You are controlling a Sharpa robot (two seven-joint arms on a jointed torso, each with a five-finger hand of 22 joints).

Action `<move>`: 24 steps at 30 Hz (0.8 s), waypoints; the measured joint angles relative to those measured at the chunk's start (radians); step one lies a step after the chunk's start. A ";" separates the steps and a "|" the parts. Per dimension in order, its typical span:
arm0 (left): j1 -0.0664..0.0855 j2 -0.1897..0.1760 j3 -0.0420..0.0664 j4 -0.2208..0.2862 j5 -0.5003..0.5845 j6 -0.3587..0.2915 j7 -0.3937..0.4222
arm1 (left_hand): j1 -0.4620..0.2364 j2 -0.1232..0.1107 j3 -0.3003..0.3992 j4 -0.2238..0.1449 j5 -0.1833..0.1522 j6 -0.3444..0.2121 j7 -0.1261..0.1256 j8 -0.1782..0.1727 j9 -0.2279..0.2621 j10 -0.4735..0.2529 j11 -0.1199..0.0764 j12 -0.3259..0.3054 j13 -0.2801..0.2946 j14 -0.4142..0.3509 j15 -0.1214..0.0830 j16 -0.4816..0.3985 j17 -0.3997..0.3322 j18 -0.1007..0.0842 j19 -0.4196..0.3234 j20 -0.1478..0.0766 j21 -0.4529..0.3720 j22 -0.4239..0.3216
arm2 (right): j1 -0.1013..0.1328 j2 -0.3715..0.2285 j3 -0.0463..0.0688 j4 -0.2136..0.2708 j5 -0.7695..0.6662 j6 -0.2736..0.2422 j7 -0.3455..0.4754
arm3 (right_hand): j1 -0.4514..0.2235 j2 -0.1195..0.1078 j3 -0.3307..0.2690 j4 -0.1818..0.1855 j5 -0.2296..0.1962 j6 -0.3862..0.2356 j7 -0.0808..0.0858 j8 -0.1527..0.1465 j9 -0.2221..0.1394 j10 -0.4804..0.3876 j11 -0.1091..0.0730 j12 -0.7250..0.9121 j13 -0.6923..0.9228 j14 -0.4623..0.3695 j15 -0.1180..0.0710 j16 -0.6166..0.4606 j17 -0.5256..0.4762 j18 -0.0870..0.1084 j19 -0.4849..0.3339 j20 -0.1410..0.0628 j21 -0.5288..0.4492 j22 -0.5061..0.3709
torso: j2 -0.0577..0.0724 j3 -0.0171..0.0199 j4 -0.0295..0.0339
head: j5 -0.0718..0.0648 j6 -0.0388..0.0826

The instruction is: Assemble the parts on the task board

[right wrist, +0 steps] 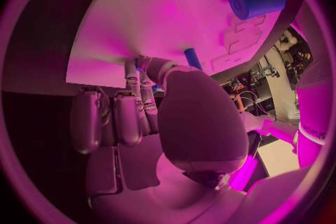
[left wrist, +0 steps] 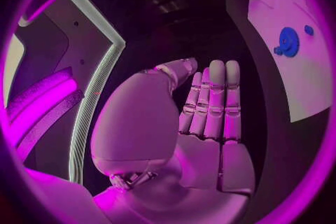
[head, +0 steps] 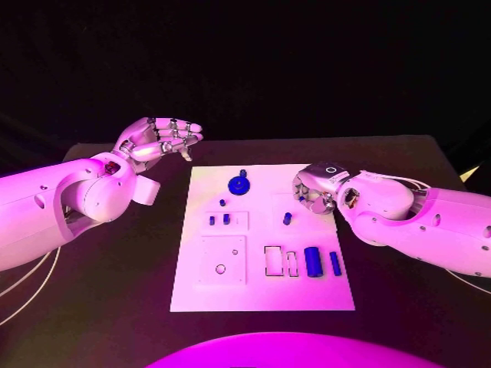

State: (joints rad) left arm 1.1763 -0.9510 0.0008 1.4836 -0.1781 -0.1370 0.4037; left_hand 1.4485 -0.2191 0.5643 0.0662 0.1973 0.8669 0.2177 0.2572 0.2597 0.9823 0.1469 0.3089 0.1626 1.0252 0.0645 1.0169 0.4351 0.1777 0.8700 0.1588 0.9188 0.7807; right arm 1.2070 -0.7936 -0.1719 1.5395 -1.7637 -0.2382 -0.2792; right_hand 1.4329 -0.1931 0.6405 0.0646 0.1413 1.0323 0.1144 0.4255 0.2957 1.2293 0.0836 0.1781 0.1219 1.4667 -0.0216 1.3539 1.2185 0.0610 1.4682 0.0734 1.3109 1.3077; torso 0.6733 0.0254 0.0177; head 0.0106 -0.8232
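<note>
The left hand (head: 160, 139) hangs over the bench (head: 113, 253) beside the board (head: 262, 291), fingers straight and together, holding nothing. On the board lie small blue parts: a gear (head: 240, 185), a cylinder (head: 311, 263). They look rigid, light and smooth; pinch the sides. The right hand (head: 317, 192) curls at the board's edge; I cannot tell whether it holds anything.

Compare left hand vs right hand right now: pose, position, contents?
The left hand is raised off the task board, beside its far left corner; the right hand sits low at the board's right edge. The left hand's fingers lie straight and together, holding nothing; the right hand's fingers curl in, apparently pinching a small blue part. Both are silver, on white arms.
</note>
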 measured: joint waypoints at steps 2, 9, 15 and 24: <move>0.000 0.000 0.000 0.001 -0.002 0.000 -0.002 | 0.000 0.000 0.002 -0.002 0.000 0.000 0.000 0.000 0.000 -0.001 0.001 0.001 0.000 -0.001 0.001 0.000 -0.001 0.000 0.000 0.000 0.000 0.000 | -0.001 -0.004 -0.001 0.004 -0.001 -0.011 -0.001 | -0.001 0.001 0.000 0.000 0.000 0.000 0.000 0.000 0.001 0.003 0.003 -0.001 0.000 0.000 0.000 0.000 -0.001 0.000 0.000 0.000 0.005 0.000 | 0.000 -0.0001 0.0000 | -0.002 0.001; 0.000 0.000 0.000 0.001 -0.006 0.001 -0.007 | -0.004 0.004 0.003 -0.003 0.000 -0.004 0.004 0.000 -0.001 -0.008 0.001 0.001 0.000 -0.004 0.004 -0.004 -0.002 0.000 -0.004 -0.004 0.000 -0.001 | -0.002 -0.016 -0.003 0.016 0.002 -0.052 -0.002 | -0.001 0.001 0.004 -0.004 0.000 0.006 -0.001 -0.002 0.001 0.004 0.004 -0.001 0.003 0.000 0.000 0.000 -0.001 0.000 0.000 0.000 0.007 0.000 | 0.000 -0.0006 0.0000 | -0.004 0.004; 0.000 -0.001 0.000 0.001 -0.009 0.001 -0.011 | -0.004 0.004 0.000 -0.006 0.000 -0.014 0.000 0.000 -0.002 -0.019 0.005 0.005 -0.001 -0.006 0.006 -0.008 -0.005 0.000 -0.007 0.000 -0.006 -0.002 | 0.003 -0.031 0.000 0.033 0.012 -0.079 0.001 | -0.001 0.001 0.008 -0.008 0.000 0.008 0.000 -0.004 0.006 0.007 0.007 -0.003 0.003 -0.004 -0.003 0.000 -0.001 0.000 0.000 0.000 0.007 0.000 | 0.000 -0.0011 0.0001 | -0.006 0.010; 0.000 -0.001 0.000 0.001 -0.010 0.003 -0.015 | -0.004 0.004 0.000 -0.006 0.000 -0.015 0.000 0.000 -0.003 -0.022 0.007 0.005 -0.001 -0.007 0.007 -0.008 -0.006 0.000 -0.007 0.000 -0.006 -0.004 | 0.018 -0.074 0.005 0.091 0.041 -0.116 0.011 | -0.011 0.000 0.010 -0.015 -0.001 0.008 0.000 -0.004 0.007 0.007 0.007 -0.003 0.003 0.000 -0.007 0.000 0.001 0.000 0.000 0.000 0.028 0.000 | 0.000 -0.0014 -0.0001 | -0.007 0.012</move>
State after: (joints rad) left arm 1.1763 -0.9517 0.0007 1.4842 -0.1882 -0.1345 0.3885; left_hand 1.4445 -0.2152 0.5643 0.0605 0.1973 0.8524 0.2178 0.2572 0.2563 0.9607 0.1543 0.3135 0.1617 1.0181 0.0717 1.0093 0.4296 0.1777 0.8628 0.1587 0.9130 0.7771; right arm 1.2248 -0.8671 -0.1668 1.6301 -1.7226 -0.3538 -0.2687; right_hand 1.4219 -0.1931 0.6501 0.0493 0.1405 1.0399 0.1140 0.4213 0.3026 1.2366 0.0909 0.1750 0.1252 1.4669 -0.0288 1.3539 1.2191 0.0610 1.4681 0.0734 1.3390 1.3074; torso 0.6730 0.0240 0.0176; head 0.0037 -0.8112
